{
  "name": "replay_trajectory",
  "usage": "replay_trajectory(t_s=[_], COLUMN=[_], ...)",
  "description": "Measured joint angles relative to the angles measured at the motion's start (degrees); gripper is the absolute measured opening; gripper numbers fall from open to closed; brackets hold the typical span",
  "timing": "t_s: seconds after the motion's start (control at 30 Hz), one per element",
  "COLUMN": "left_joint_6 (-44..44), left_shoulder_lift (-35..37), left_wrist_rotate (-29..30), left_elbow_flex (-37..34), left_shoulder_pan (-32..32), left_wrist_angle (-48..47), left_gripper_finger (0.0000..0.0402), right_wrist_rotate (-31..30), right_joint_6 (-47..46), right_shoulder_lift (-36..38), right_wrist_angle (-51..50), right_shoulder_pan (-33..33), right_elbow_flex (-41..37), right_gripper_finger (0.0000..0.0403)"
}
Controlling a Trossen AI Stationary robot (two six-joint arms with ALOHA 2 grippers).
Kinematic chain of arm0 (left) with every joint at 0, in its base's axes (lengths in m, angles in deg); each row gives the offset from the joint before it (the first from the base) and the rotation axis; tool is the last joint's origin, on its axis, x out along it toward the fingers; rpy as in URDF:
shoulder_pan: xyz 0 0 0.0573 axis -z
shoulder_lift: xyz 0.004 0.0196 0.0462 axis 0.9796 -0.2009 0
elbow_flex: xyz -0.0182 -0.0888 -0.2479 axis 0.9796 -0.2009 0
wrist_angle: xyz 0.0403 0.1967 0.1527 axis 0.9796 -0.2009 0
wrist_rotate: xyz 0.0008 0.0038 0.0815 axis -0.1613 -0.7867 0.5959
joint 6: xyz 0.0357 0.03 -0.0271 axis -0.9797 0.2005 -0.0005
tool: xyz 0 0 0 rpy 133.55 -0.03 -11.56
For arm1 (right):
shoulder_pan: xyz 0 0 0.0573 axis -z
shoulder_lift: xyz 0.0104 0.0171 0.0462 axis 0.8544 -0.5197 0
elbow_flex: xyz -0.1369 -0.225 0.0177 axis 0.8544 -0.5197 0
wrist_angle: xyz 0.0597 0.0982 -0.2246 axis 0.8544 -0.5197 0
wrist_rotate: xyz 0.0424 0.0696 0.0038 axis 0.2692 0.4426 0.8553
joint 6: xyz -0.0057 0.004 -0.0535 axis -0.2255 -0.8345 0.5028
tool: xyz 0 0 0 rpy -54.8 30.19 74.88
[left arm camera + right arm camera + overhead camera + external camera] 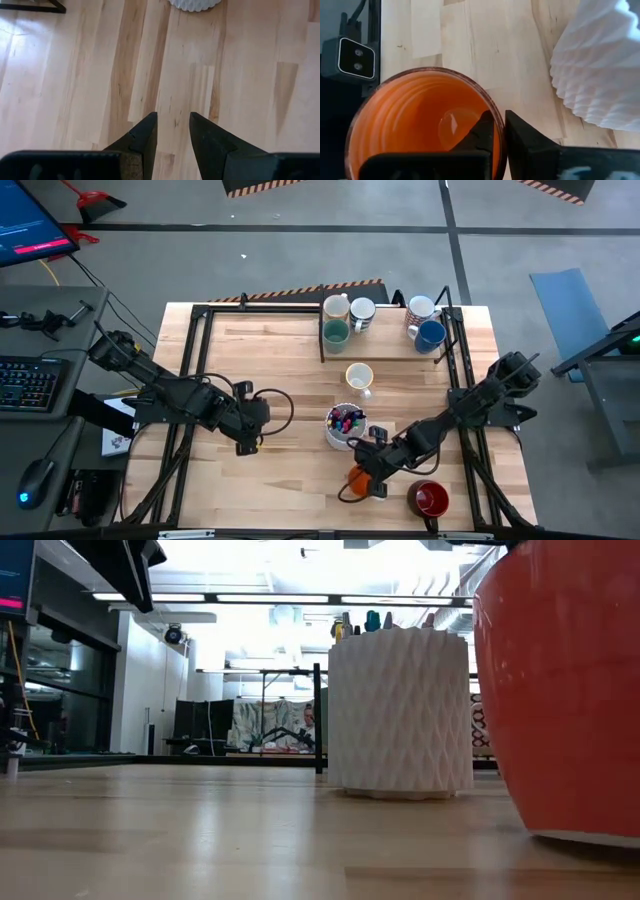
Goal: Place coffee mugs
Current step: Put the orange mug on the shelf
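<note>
Right claw (pixel 499 131) pinches glossy round orange mug (pixel 415 115) rim

floor (pixel 300 255): grey, taped | ceiling lights (pixel 300 598): bright | keyboard (pixel 25 383): left

Orange mug (pixel 358 478): glossy, ridged inside. Dark red mug (pixel 428 499). Pale yellow mug (pixel 359 376). Blue mug (pixel 431 335), teal green mug (pixel 335 333). Pen cup (pixel 400 712): white, diamond-faceted relief. Worktop (pixel 270 360): pale wood planks. Fingers (pixel 145 137): black.
</note>
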Motion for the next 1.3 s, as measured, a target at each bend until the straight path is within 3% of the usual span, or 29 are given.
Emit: replay_trajectory(t_s=[0.2,0.37,0.53,0.8,0.93,1.3], left_joint_6=[-0.02,-0.04,-0.04,-0.04,-1.35,-1.82], left_shoulder_lift=[0.0,0.0,0.0,0.0,0.0,-0.07], left_wrist_rotate=[0.71,0.78,1.24,1.7,1.79,1.83], left_elbow_flex=[0.0,0.0,0.0,0.0,0.0,-2.15], left_shoulder_pan=[0.0,0.0,0.0,-0.01,0.0,0.0], left_wrist_angle=[0.21,0.22,0.21,0.21,0.21,2.49], left_gripper_finger=[0.0104,0.0104,0.0104,0.0104,0.0104,0.0104], right_wrist_rotate=[-2.2,-5.24,-8.81,-19.27,-24.6,-31.22], right_joint_6=[1.13,1.55,1.18,-5.0,-6.74,3.29], right_shoulder_lift=[0.31,0.33,0.35,0.52,0.59,9.79], right_wrist_angle=[-1.28,-10.54,-26.91,-57.32,-68.1,-66.25], right_shoulder_pan=[-0.33,-1.33,-3.61,-4.25,-1.58,17.31], right_elbow_flex=[0.25,7.14,18.47,35.15,38.97,32.62], right_gripper_finger=[0.0002,0.0001,0.0001,0.0,0.0,0.0])
